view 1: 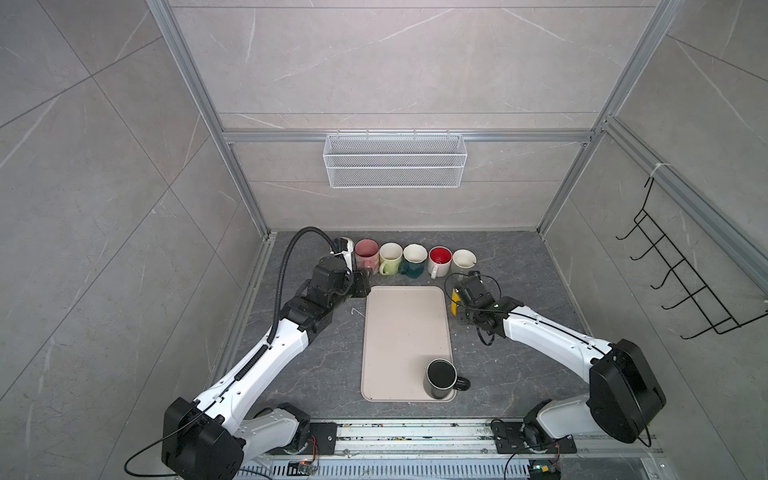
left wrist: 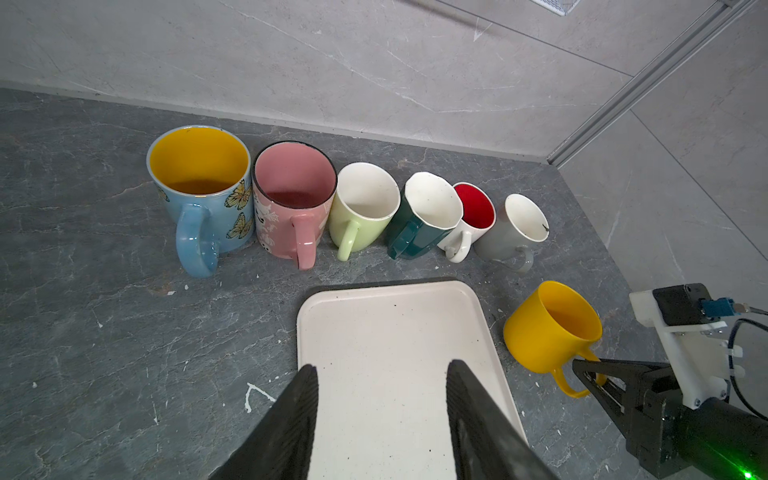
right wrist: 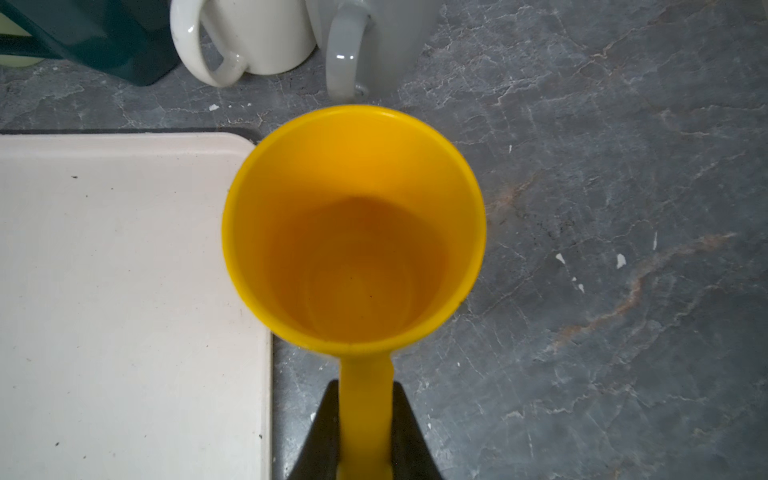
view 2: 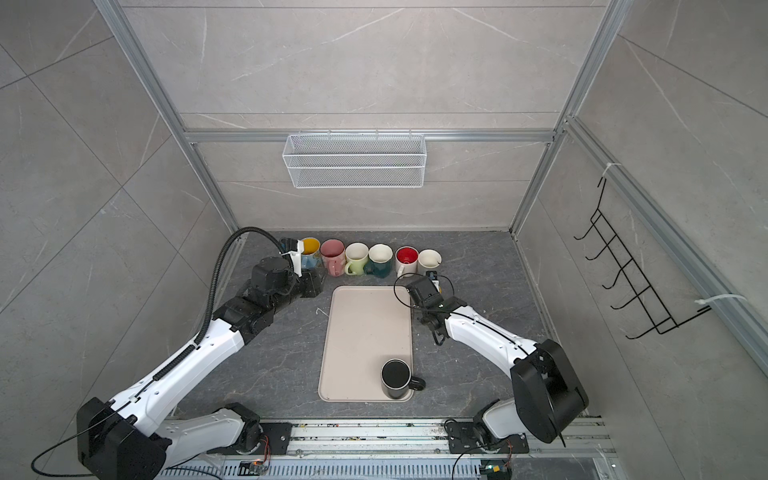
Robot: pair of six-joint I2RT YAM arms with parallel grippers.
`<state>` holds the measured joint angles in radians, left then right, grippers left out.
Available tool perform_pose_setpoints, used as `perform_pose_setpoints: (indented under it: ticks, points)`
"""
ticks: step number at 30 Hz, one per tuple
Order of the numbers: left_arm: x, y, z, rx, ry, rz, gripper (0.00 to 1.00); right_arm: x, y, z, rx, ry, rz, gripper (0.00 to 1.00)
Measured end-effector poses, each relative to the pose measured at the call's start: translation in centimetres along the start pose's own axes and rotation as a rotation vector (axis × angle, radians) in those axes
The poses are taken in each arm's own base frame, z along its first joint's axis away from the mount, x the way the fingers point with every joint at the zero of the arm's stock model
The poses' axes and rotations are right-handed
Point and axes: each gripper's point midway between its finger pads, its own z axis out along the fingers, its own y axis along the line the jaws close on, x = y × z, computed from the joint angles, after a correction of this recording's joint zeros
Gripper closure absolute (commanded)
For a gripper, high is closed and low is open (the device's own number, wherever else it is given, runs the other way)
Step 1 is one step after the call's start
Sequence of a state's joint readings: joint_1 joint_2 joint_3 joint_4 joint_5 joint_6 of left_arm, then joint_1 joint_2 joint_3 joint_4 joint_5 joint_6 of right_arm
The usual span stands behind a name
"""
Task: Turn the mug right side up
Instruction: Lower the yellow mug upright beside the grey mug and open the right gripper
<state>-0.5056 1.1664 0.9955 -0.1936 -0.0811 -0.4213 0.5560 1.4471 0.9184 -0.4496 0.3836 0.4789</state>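
Your right hand (right wrist: 365, 388) was found closed narrowly on the handle (right wrist: 365, 436) of the yellow mug (right wrist: 353, 232), with one finger pressed against each side of the strap. The mug's mouth faced up toward the wrist camera. Whether its base rested on the table (right wrist: 602, 208) or hung just above it could not be told. The mug sat off the beige tray (view 1: 405, 332), just beside that tray's far right corner. It was also near the handles of the last two mugs in the back row. Your left hand (left wrist: 382, 399) stood with its fingers (left wrist: 299, 419) moderately apart and gripping nothing, at the tray's far left corner. On the tray's near right corner a black mug (view 1: 441, 376) stood upright, its handle pointing right over the rim. Along the back wall six mugs stood mouth up in a line, handles toward the front. In order they were a blue butterfly mug (left wrist: 199, 187) with a yellow inside, a pink mug (left wrist: 291, 195), a pale green mug (left wrist: 357, 224), a dark green mug (left wrist: 411, 237), a white mug (left wrist: 455, 243) with a red inside, and a grey mug (left wrist: 503, 237) with a white inside. A white wire basket (view 1: 395, 160) hung on the back wall and a black hook rack (view 1: 685, 270) on the right wall.
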Motion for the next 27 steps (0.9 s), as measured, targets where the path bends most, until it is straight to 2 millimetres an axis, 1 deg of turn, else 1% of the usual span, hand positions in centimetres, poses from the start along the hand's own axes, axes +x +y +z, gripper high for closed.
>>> perform_pose_setpoints:
  ticks: [3, 15, 17, 22, 27]
  points:
    - [-0.1, 0.2, 0.0, -0.010, -0.006, -0.003, 0.47, 0.4, -0.2, 0.4, 0.012, 0.005, 0.000, 1.00]
    - [0.0, 0.6, -0.1, -0.025, -0.008, -0.014, 0.47, 0.0, -0.3, 1.0, 0.027, -0.027, 0.048, 1.00]
    - [-0.1, 0.6, -0.2, -0.025, -0.012, -0.015, 0.47, 0.0, -0.3, 1.1, 0.027, -0.027, 0.054, 0.97]
    - [-0.2, 0.5, -0.4, -0.023, -0.017, -0.017, 0.47, 0.1, -0.3, 1.2, 0.026, -0.029, 0.060, 0.84]
    - [0.0, 0.8, -0.3, -0.035, -0.017, -0.018, 0.47, 0.0, -0.3, 1.4, 0.028, -0.033, 0.070, 0.80]
